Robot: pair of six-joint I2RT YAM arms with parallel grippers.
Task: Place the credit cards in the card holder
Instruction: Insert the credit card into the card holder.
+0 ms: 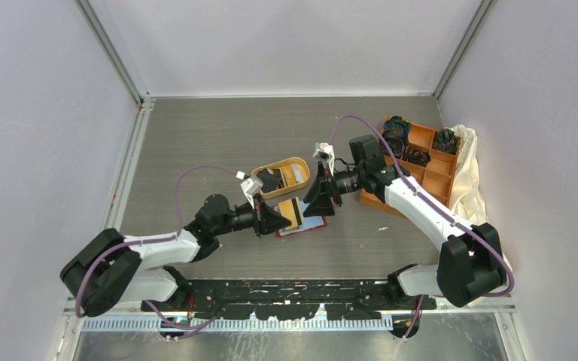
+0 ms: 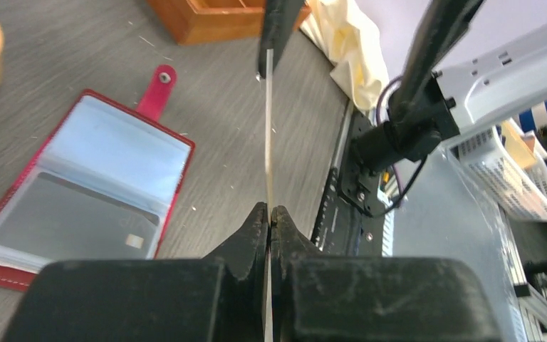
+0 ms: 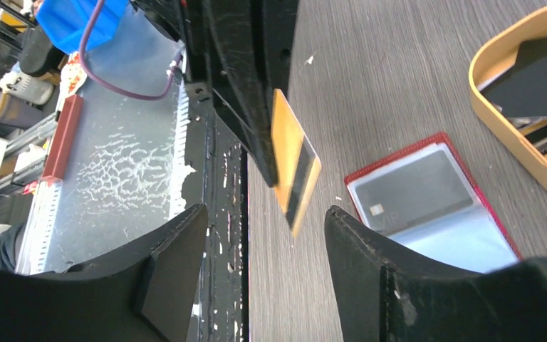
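Thin orange-yellow plastic card [image 3: 293, 171] with a black stripe is up in the air, pinched edge-on by the left gripper [image 2: 269, 214]. The right gripper [image 3: 265, 214] has its jaws spread wide around it. The open red folding wallet [image 2: 114, 153] lies just beside on the grey wood-grain table [image 2: 221, 128], with a black card [image 2: 71, 221] in its clear sleeve.

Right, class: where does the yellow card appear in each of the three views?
Top external: yellow card at centre, by the red wallet.
Left wrist: edge-on, a thin upright line mid-frame.
Right wrist: centre, tilted, dark stripe showing.
Shared landmark: the open red wallet.
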